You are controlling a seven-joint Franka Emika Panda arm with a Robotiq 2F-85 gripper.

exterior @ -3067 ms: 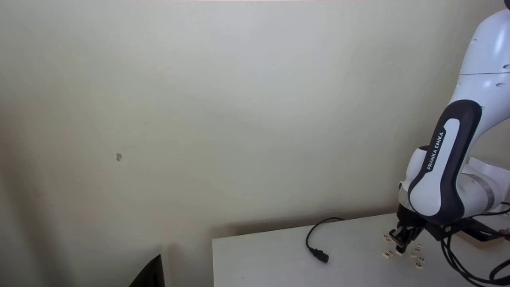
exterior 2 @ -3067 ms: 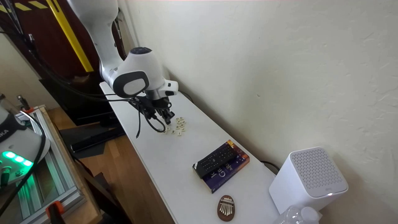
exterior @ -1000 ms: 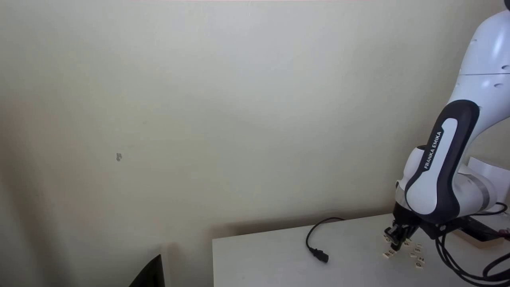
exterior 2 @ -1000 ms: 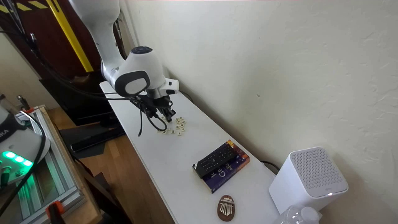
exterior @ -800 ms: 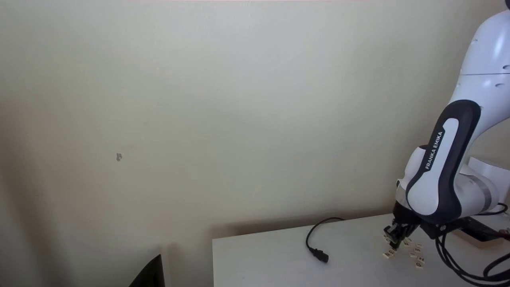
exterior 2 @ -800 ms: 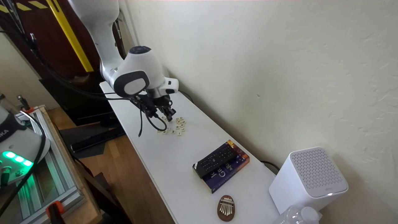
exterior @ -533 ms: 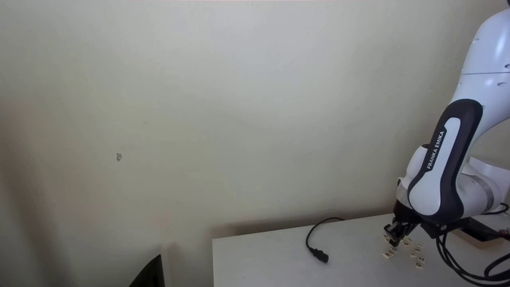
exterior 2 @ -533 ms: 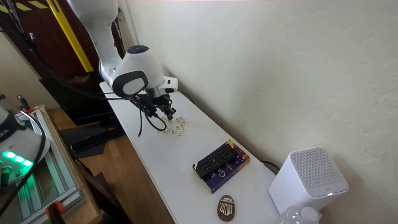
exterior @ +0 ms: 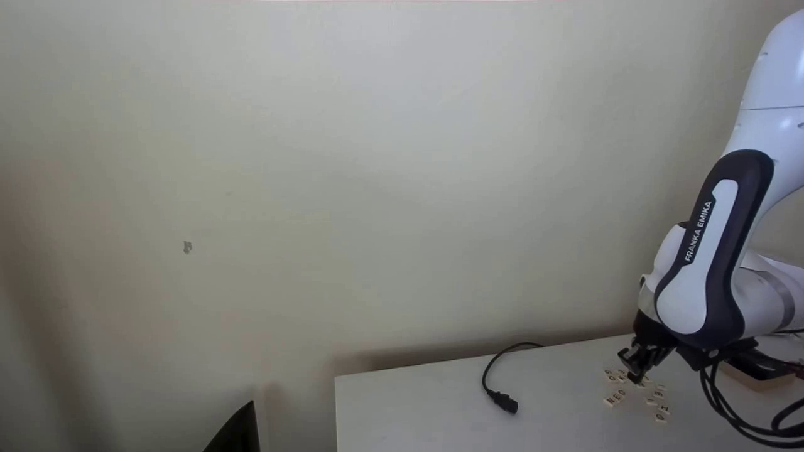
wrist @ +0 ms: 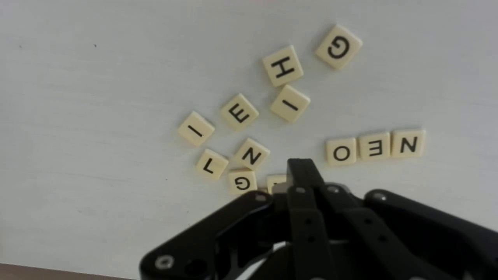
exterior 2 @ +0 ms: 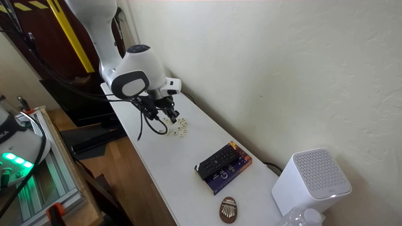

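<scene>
Letter tiles (wrist: 290, 104), end effector (wrist: 305, 171) close by, jaws fully together

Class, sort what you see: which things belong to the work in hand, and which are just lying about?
Part of the work, apparently:
pincer, shut
letter tiles, the things nearest the pincer

Just lying about, apparently:
black cable with a plug end
book
black keypad, on the book
thumb piano
white box
clear bottle
</scene>
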